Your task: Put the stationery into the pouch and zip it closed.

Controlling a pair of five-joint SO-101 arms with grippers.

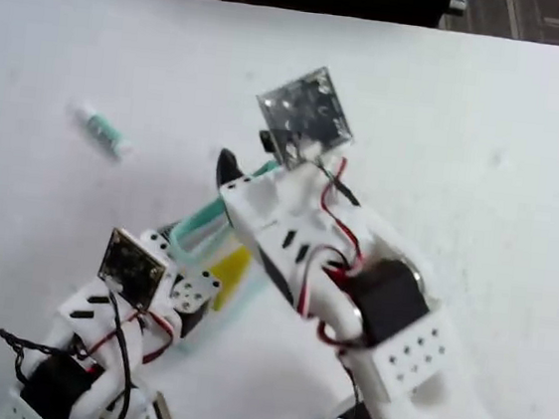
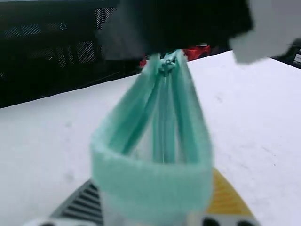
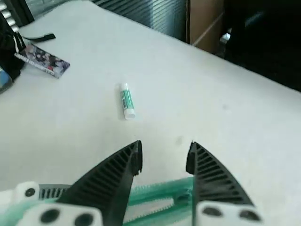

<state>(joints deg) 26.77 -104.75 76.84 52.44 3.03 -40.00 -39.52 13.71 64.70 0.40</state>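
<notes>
A mint-green pouch (image 1: 201, 226) with a yellow panel lies between the two arms. My left gripper (image 1: 186, 265) is shut on one end of the pouch (image 2: 150, 181), whose zipper (image 2: 164, 122) runs away toward the other arm. My right gripper (image 3: 164, 148) is open, its black ribbed fingers (image 3: 123, 174) astride the zipper (image 3: 157, 197) at the pouch's far end; from above, its dark fingertip (image 1: 228, 168) pokes out beside the pouch. A white and green glue stick (image 1: 102, 130) lies alone on the table to the far left, ahead of the right gripper (image 3: 126, 100).
The white table (image 1: 469, 119) stretches wide to the right and back. A small printed card (image 3: 45, 60) and a black object (image 3: 7, 44) lie near the table's far side. Dark room space lies beyond the back edge.
</notes>
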